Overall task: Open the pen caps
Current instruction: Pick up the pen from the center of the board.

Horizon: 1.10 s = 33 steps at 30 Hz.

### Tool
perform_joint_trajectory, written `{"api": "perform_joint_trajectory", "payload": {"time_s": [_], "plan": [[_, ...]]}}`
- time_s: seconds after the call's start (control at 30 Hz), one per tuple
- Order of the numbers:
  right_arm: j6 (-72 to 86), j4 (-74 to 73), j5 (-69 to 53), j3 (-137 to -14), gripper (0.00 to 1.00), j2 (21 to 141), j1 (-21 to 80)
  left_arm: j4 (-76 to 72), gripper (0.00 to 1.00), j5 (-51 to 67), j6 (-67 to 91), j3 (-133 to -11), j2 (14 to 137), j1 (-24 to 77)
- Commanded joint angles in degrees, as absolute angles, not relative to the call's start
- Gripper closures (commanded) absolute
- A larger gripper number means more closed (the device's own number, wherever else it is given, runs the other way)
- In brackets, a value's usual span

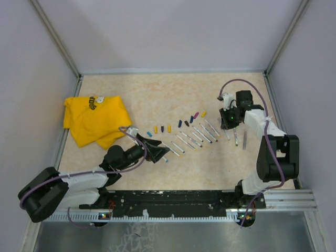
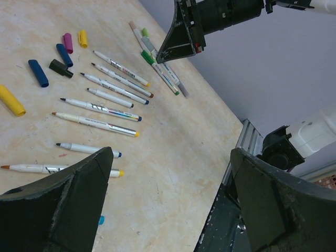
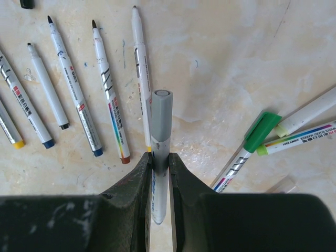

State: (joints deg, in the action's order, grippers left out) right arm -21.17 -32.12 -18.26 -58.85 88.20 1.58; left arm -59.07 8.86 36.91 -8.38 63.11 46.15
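Two end effectors logged: right end effector (image 3: 160, 157) has jaws clamped on a pen barrel (image 3: 159, 197) just below its grey cap (image 3: 161, 113), cap on and projecting ahead of the fingertips; left end effector (image 2: 170, 199) has jaws wide apart with nothing between them. Loose pen caps (image 2: 38, 72) lie on the tabletop (image 2: 184, 136) ahead-left of it, beyond the uncapped pens (image 2: 100, 107).

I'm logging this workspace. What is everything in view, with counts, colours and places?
yellow cloth: one, yellow, left of table
loose pen caps: about nine, yellow, blue, black, magenta, row mid-table
uncapped pens: about eight, whitish, beside that row
capped pens: a few, green and pale caps, by right arm
grey-capped pen: one, whitish, in the right gripper
table: one, beige, underneath
left gripper: one, black, jaws open, left of the pens
right gripper: one, black, jaws shut on that pen
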Motion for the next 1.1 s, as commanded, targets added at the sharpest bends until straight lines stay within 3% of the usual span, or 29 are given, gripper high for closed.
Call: {"api": "perform_joint_trajectory", "payload": {"time_s": [0.0, 1.07], "plan": [[-20.5, -29.7, -20.7, -58.7, 1.00, 85.1, 1.2, -64.3, 0.02, 10.4, 38.3, -7.7, 64.8, 45.6], [-18.6, -26.1, -34.4, -56.3, 1.00, 79.8, 4.1, -73.0, 0.04, 11.9, 37.6, -9.7, 73.8, 45.5]]}}
